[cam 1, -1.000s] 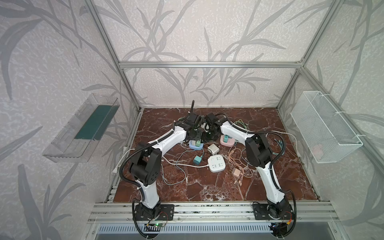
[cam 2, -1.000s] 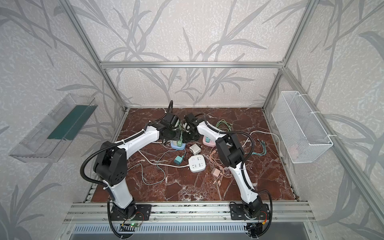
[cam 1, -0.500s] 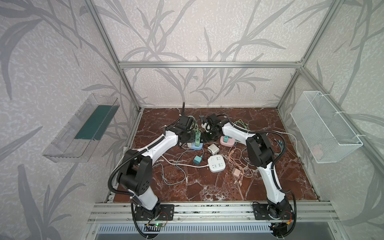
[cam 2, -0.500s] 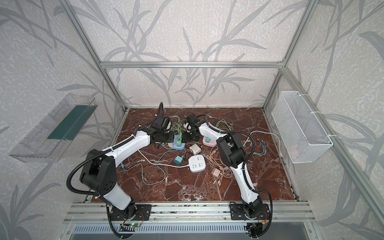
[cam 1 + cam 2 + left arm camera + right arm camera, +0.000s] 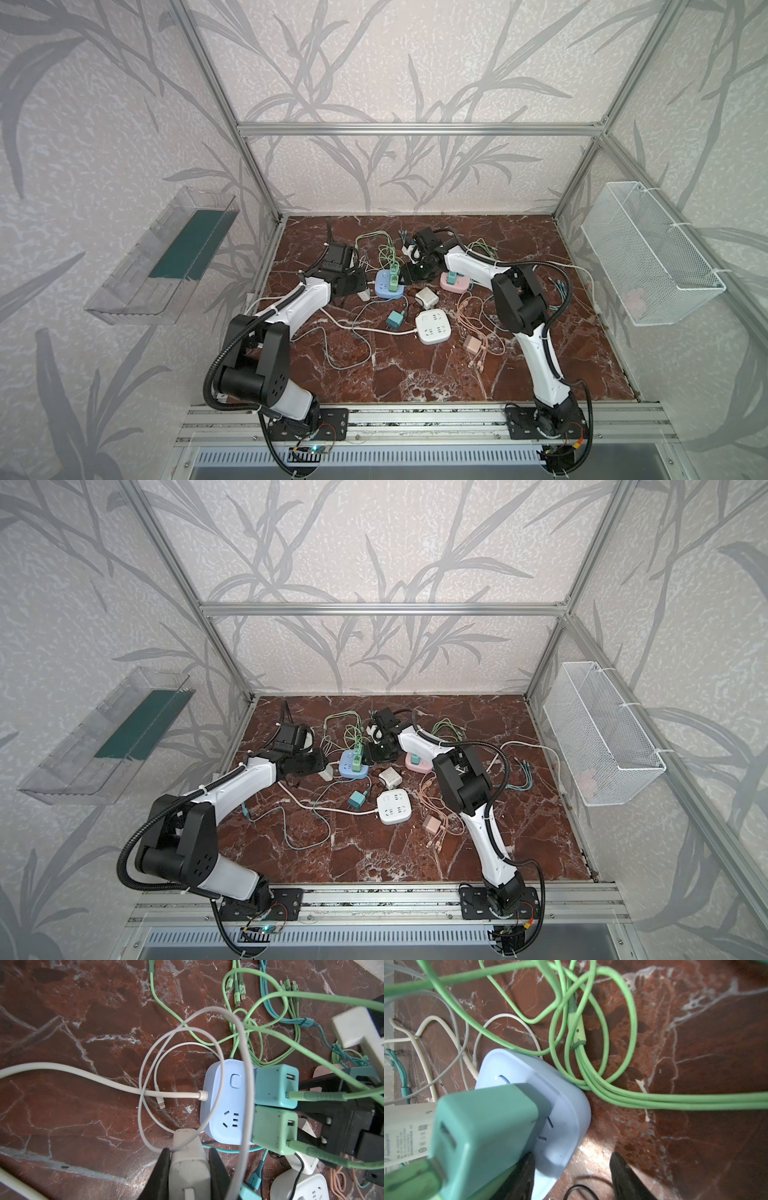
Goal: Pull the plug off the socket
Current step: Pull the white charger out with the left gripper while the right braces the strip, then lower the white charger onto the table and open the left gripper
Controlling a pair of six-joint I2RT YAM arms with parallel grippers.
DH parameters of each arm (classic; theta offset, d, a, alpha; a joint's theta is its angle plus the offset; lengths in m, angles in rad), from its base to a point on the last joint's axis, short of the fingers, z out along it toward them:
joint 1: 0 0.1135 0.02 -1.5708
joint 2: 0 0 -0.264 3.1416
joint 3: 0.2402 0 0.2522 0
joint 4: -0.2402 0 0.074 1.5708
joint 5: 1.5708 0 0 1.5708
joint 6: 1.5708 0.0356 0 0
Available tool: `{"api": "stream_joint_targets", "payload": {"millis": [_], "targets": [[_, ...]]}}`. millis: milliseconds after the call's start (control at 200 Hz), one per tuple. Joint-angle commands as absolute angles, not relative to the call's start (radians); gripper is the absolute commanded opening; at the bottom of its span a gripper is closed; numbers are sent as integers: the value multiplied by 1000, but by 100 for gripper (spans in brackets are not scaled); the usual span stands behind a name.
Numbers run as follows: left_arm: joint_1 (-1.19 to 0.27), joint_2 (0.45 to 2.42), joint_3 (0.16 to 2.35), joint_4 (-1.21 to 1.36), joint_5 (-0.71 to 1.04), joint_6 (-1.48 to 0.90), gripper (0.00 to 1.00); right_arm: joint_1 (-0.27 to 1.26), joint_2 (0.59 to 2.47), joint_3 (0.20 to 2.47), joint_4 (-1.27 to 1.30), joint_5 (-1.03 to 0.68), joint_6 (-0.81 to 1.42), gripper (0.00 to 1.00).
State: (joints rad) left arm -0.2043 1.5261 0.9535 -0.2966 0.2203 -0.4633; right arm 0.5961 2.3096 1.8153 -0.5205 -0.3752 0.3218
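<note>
Clamping white plug [image 5: 189, 1165] in left gripper [image 5: 189, 1152], just beside blue socket [image 5: 224, 1109]; holding right gripper [image 5: 572, 1156] jaws apart at its corner. Lying on red marble tabletop [image 5: 415, 374] inside leaf-patterned walls [image 5: 415, 83]; plug's fine print blurring past reading

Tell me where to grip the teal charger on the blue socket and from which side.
Grip the teal charger across the two opposite flat walls the green charger, tight beside it, leaves free. Bring the right claw in from its outer end, straddling its cable, probably in line with the pull off the blue socket.
</note>
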Motion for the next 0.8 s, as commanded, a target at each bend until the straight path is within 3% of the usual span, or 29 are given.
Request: {"api": "stream_joint_targets", "payload": {"millis": [0,275,485,795], "targets": [[-169,1511,936,-246,329,-492,6,600,2329,1786,-544,-337,319,59],[-103,1545,856,-135,455,-505,7,600,2321,1784,-540,-342,322,59],[-90,1565,829,-133,458,-493,9,601,2311,1781,-539,-344,324,60],[-76,1569,831,-175,410,-477,27,600,2281,1787,-530,-341,336,64]]}}
